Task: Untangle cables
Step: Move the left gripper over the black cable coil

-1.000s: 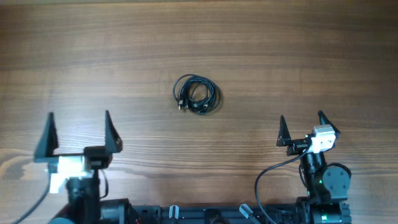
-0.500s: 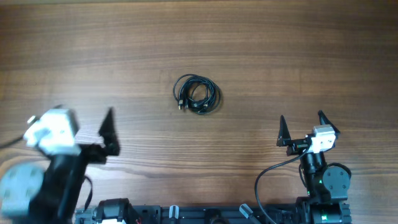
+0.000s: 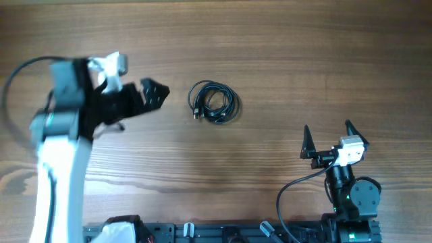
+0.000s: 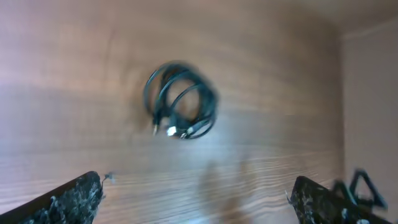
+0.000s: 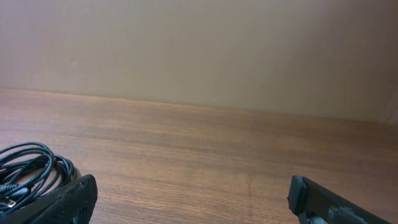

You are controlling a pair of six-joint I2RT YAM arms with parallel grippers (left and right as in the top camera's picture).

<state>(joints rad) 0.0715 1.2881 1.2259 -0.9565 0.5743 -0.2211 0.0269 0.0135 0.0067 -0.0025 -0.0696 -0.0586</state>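
The cables (image 3: 213, 102) lie as one small coiled bundle of thin black cords with small plugs, mid-table. My left gripper (image 3: 154, 94) is raised off the table just left of the bundle, pointing toward it, jaws wide open and empty. In the left wrist view the bundle (image 4: 180, 102) is blurred, ahead of and between the open fingers (image 4: 68, 199). My right gripper (image 3: 327, 135) is open and empty near the front right, well away from the bundle. In the right wrist view the cables (image 5: 30, 165) show at the lower left, beside the left finger (image 5: 68, 199).
The wooden table (image 3: 304, 54) spans the whole view. A thicker black wire (image 3: 297, 183) runs to the right arm's base at the front edge. A plain beige wall (image 5: 199, 50) stands behind the table's far edge.
My left arm has swung down from the front left and moved forward and right, ending close to the bundle's left side. The right arm and the cables have not moved.
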